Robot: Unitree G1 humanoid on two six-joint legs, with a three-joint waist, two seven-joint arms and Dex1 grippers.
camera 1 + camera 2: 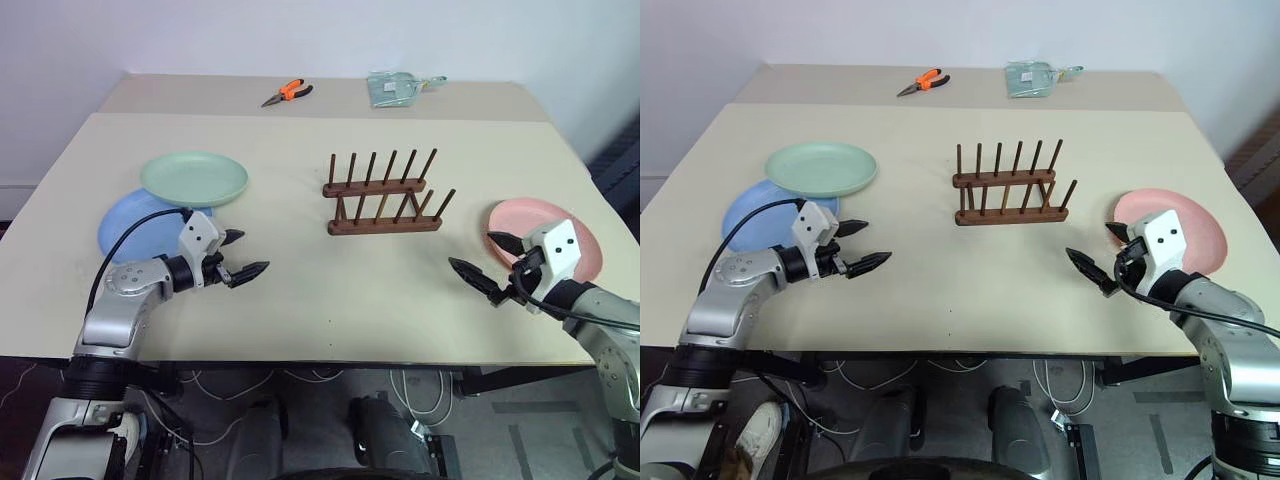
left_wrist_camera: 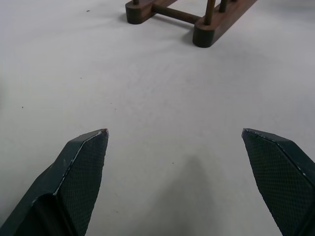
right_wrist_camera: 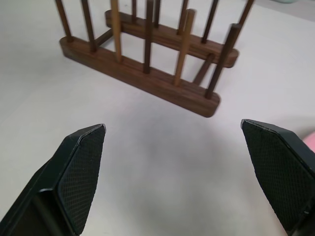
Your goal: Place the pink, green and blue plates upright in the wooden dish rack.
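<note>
At counter centre the wooden dish rack (image 1: 384, 194) sits empty. The green plate (image 1: 194, 177) overlaps the blue plate (image 1: 140, 226) at 9 o'clock, the pink plate (image 1: 545, 232) at 3. Your left pincer (image 1: 240, 254) and right pincer (image 1: 484, 260) gape wide, holding nothing, probably staged for grabs. No readable labels.

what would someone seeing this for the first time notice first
The empty wooden dish rack stands mid-table, with both open claws, left claw and right claw, hovering either side. The green plate overlaps the blue plate at left; the pink plate lies at right.
</note>
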